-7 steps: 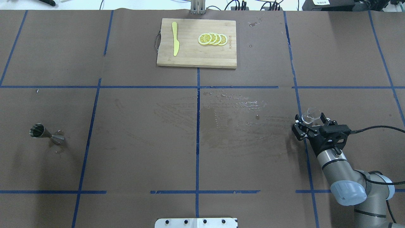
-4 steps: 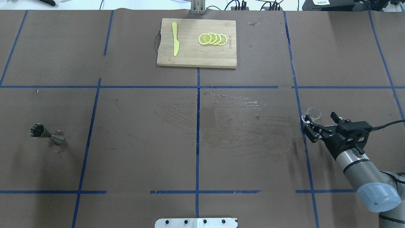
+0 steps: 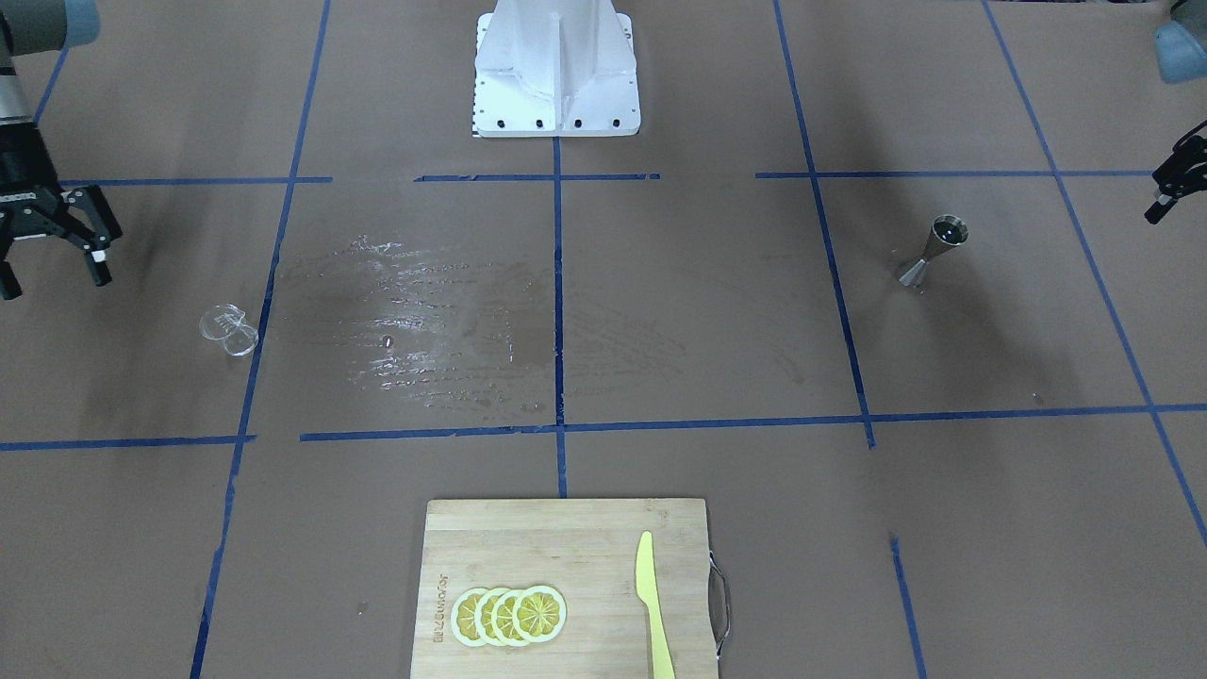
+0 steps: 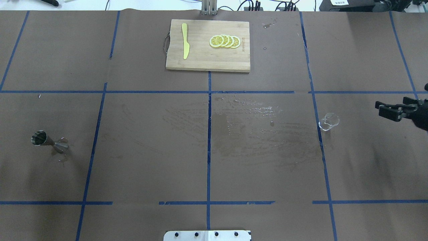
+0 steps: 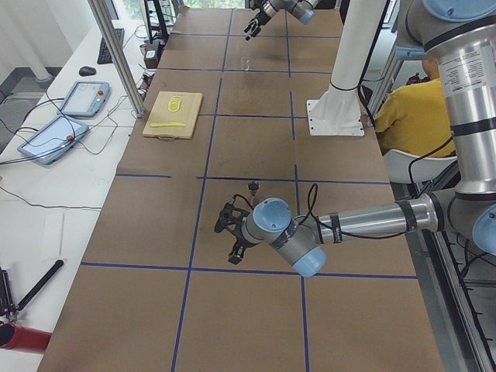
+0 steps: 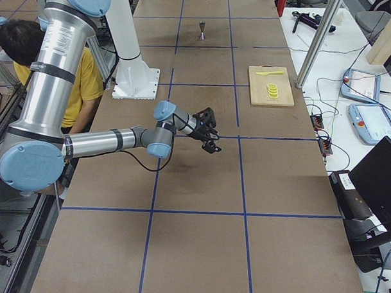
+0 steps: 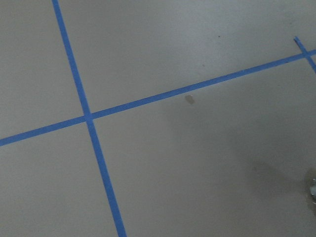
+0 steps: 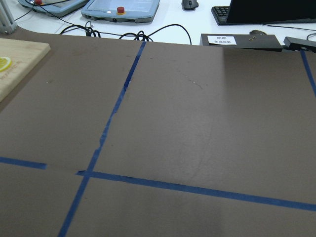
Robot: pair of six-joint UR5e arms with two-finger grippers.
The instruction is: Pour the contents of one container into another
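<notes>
1. My right claw [image 4: 380, 109] has its fingers spread wide and holds nothing. A second ago it sat around the clear glass cup [image 4: 329, 121]. It has since let go and pulled away to the right, and now it hangs well apart from the cup.
2. The glass cup stands on the table where it was, on my right side, just right of a blue tape line [image 4: 317, 113].
3. The steel jigger [image 4: 50, 142] has not moved. It stands far off on my left side, with a small wet mark at its foot.
4. My left claw [image 5: 230, 239] hovers near the jigger without touching it. It is wide open.
5. A wet smear [image 4: 247, 124] lies mid-table. At the far edge, the wooden cutting board [image 4: 207, 63] carries lemon slices [image 4: 224, 41] and a yellow knife [image 4: 185, 41], unchanged.
</notes>
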